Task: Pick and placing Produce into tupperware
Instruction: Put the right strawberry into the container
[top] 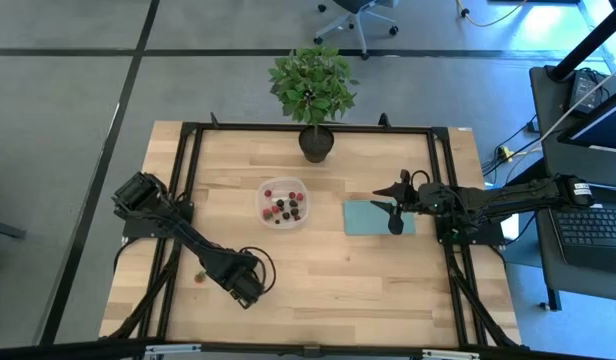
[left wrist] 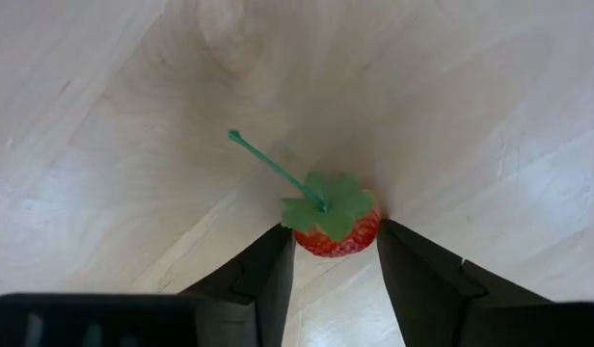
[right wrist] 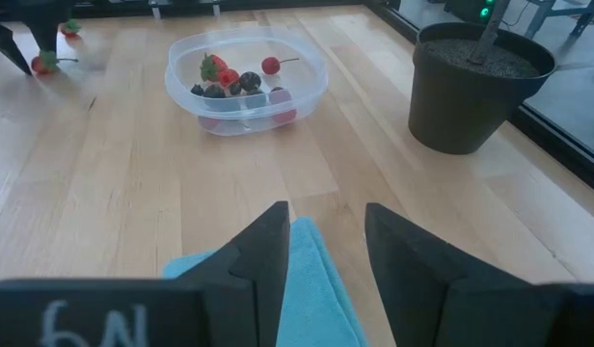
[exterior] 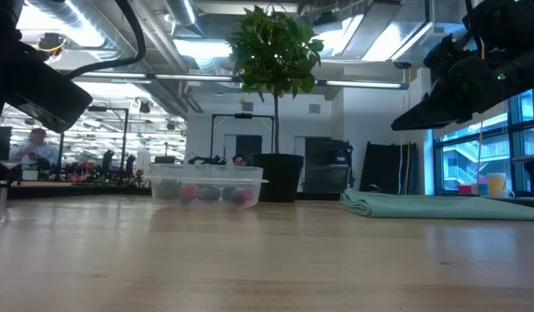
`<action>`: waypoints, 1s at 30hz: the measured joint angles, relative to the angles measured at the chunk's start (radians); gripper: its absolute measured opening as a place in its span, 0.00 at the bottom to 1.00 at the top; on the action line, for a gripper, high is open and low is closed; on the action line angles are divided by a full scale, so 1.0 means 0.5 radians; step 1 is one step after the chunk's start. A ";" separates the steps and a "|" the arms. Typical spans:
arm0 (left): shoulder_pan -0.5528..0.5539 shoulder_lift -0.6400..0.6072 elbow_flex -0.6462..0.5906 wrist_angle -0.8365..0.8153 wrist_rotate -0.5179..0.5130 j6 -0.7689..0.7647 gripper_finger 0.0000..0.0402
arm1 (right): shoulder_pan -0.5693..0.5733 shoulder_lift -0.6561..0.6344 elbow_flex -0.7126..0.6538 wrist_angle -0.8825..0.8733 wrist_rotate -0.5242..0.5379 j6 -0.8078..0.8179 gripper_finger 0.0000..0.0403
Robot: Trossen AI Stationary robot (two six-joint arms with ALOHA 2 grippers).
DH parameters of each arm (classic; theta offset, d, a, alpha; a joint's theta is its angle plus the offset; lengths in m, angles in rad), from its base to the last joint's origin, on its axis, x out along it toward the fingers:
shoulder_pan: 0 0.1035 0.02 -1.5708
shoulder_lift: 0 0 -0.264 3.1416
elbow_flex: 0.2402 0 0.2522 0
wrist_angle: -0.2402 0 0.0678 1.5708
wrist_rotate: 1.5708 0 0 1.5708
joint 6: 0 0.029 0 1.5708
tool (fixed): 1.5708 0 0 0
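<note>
A red strawberry (left wrist: 337,234) with a green leaf cap and a long stem sits upright on the wood, in the near left part of the table. My left gripper (top: 245,283) points straight down over it, open, one finger on each side of the berry (right wrist: 40,64). The clear tupperware (top: 283,203) stands at mid table and holds several red and dark berries (right wrist: 241,85). My right gripper (right wrist: 326,241) waits open above the teal cloth (top: 378,217) at the right. In the high view the left hand hides the strawberry. My left gripper comes from above with its fingertips (left wrist: 281,253) flanking the strawberry's red sides (left wrist: 307,241). The berry nearly fills the gap. Whether either finger touches it I cannot tell.
A potted plant (top: 313,90) stands at the table's far edge, its dark pot (right wrist: 475,82) right of the tupperware in the right wrist view. One more small berry (top: 200,273) lies on the wood left of my left gripper. A black frame (top: 188,180) borders the tabletop.
</note>
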 joint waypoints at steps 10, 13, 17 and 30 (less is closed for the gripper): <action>0.000 -0.001 0.000 0.000 -0.023 -0.121 0.37 | 0.000 0.000 0.000 0.000 0.000 0.000 0.35; 0.000 -0.001 0.000 0.003 -0.033 -0.252 0.37 | -0.001 0.000 0.000 0.000 -0.001 0.000 0.35; 0.001 0.000 0.000 0.003 -0.040 -0.323 0.37 | 0.000 0.000 0.000 0.000 0.000 0.000 0.35; 0.001 0.000 0.000 0.002 -0.132 -0.623 0.37 | -0.001 0.000 0.000 0.000 0.000 0.000 0.35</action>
